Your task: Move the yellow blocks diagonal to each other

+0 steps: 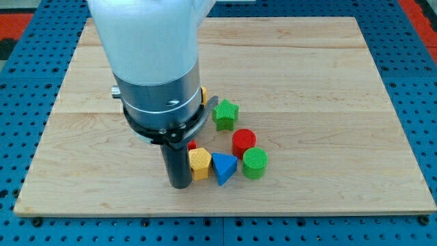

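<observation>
Tip at yellow block's left side, near edge of cluster.
My tip (180, 183) touches the yellow hexagonal block (199, 162) from the left; no jaws, holds nothing. 2nd yellow block (203, 95) sits farther back, mostly hidden behind arm. Blue triangular block (224, 167) touches the yellow hex's right; red cylinder (243, 142), green cylinder (255, 162), green star (225, 113) nearby.
</observation>
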Robot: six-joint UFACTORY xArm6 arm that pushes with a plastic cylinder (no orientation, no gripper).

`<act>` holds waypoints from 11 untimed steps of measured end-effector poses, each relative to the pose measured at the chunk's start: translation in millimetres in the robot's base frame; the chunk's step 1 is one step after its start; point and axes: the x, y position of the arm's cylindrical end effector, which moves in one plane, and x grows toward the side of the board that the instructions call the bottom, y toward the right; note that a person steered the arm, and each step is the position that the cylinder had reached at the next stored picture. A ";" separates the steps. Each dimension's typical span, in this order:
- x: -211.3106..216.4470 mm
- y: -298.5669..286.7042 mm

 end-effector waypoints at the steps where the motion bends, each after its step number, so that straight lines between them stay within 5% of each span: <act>1: 20.4 -0.7; 4: 44.0 83.5; 6: -48.5 194.5; 8: -233.0 103.5; 9: -224.5 29.2; 11: -189.4 20.0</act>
